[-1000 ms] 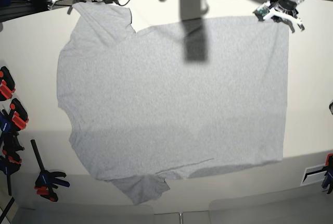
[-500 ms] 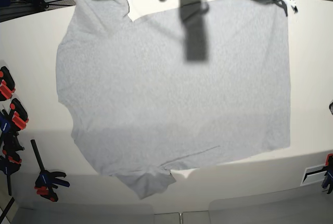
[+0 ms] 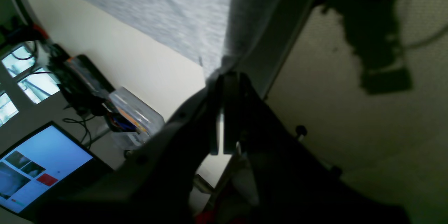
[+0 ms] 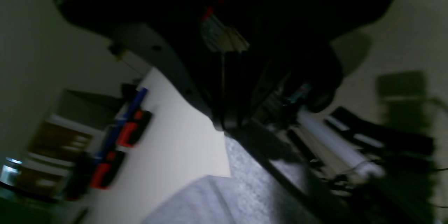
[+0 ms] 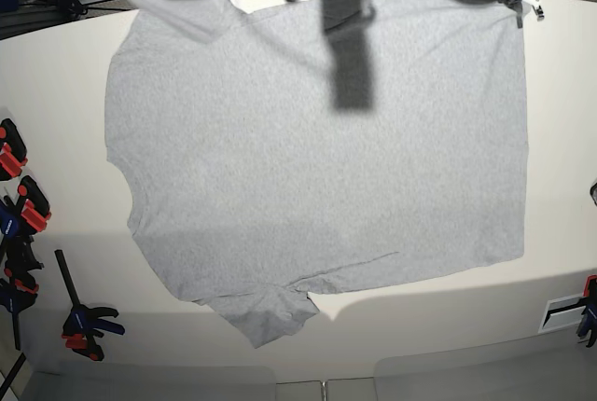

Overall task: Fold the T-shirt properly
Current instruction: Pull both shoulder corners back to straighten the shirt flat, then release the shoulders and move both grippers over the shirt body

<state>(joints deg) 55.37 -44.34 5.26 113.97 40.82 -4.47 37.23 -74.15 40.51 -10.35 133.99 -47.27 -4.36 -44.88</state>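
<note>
The T-shirt [image 5: 317, 159] is spread almost flat across the pale counter [image 5: 56, 84], plain side up, with its far edge drawn to the counter's rear rim and one sleeve bunched near the front edge. In the base view no lettering is seen. The far corner on the base view's right is held by the left gripper [image 3: 220, 77]; from the left wrist view its jaws are seen pressed together on a pinch of grey fabric, which rises taut from them. The opposite far corner is at the right gripper [image 4: 227, 126], whose jaws look closed, with the cloth edge running just beneath them; whether fabric is actually clamped there cannot be told from the dark, blurred picture.

The step in hand is judged to be the stretching and squaring of the garment before any fold is made. It would be done well if both corners were pulled evenly, so the far hem stays straight and level, and if the bunched sleeve were smoothed flat. Clamps [image 5: 23, 205] lie at the counter's side, well apart from the cloth.
</note>
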